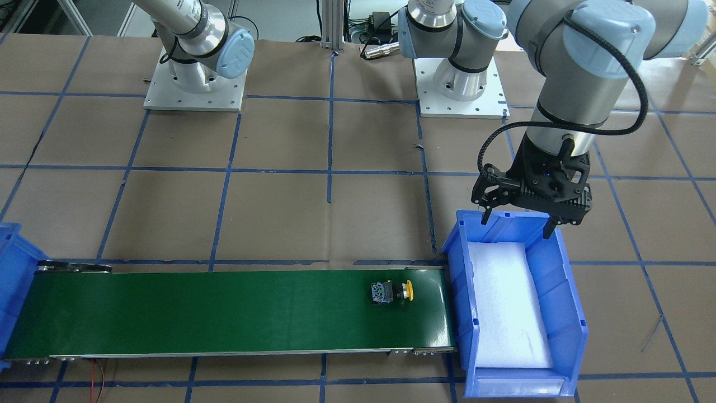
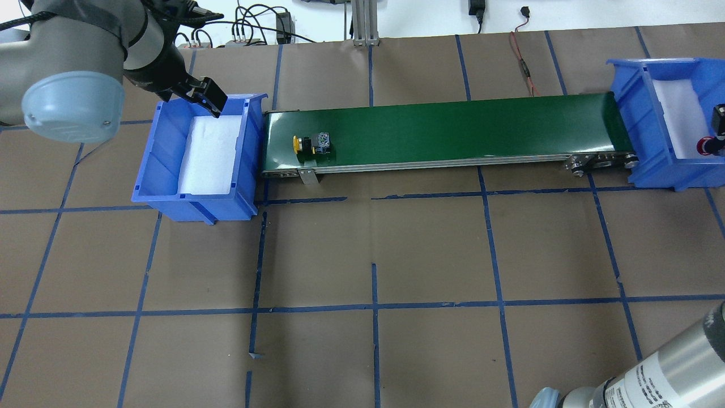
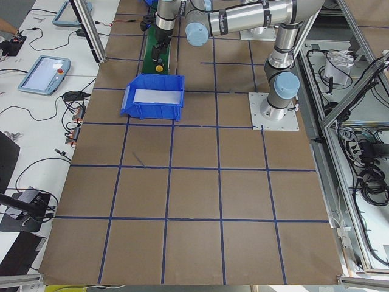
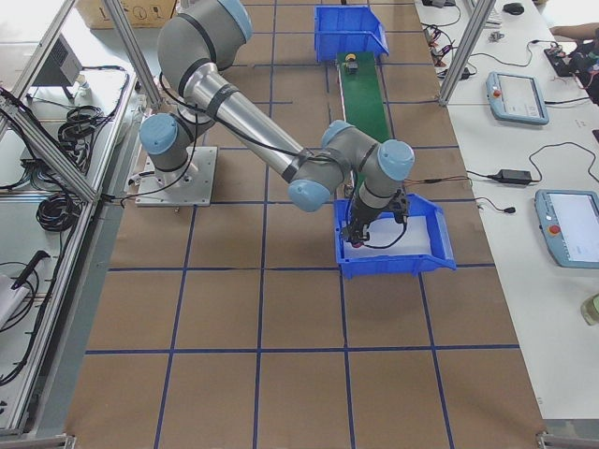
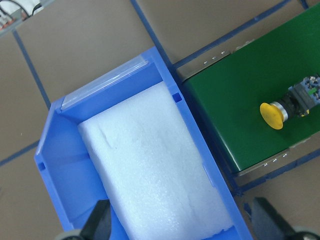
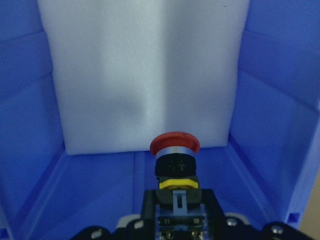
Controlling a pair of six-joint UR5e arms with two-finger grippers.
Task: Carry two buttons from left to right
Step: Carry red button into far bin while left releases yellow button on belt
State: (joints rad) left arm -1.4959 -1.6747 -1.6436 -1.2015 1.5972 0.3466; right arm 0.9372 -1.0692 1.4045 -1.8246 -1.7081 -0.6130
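Observation:
The yellow-capped button (image 1: 391, 292) lies on its side on the green conveyor belt (image 1: 224, 313), near the end next to the left blue bin (image 1: 565, 291); it also shows in the overhead view (image 2: 311, 144) and the left wrist view (image 5: 292, 102). My left gripper (image 1: 518, 223) is open and empty, above the back rim of that bin, which holds only white foam. My right gripper (image 6: 177, 210) is shut on the red-capped button (image 6: 175, 145), holding it cap-forward inside the right blue bin (image 6: 270, 100), above its foam. The red cap shows at the overhead view's right edge (image 2: 707, 146).
The conveyor (image 2: 453, 130) runs between the left bin (image 2: 252, 147) and the right bin (image 2: 640, 102). The table is brown paper with blue tape lines. Both arm bases stand behind the belt. Teach pendants and cables lie on side benches.

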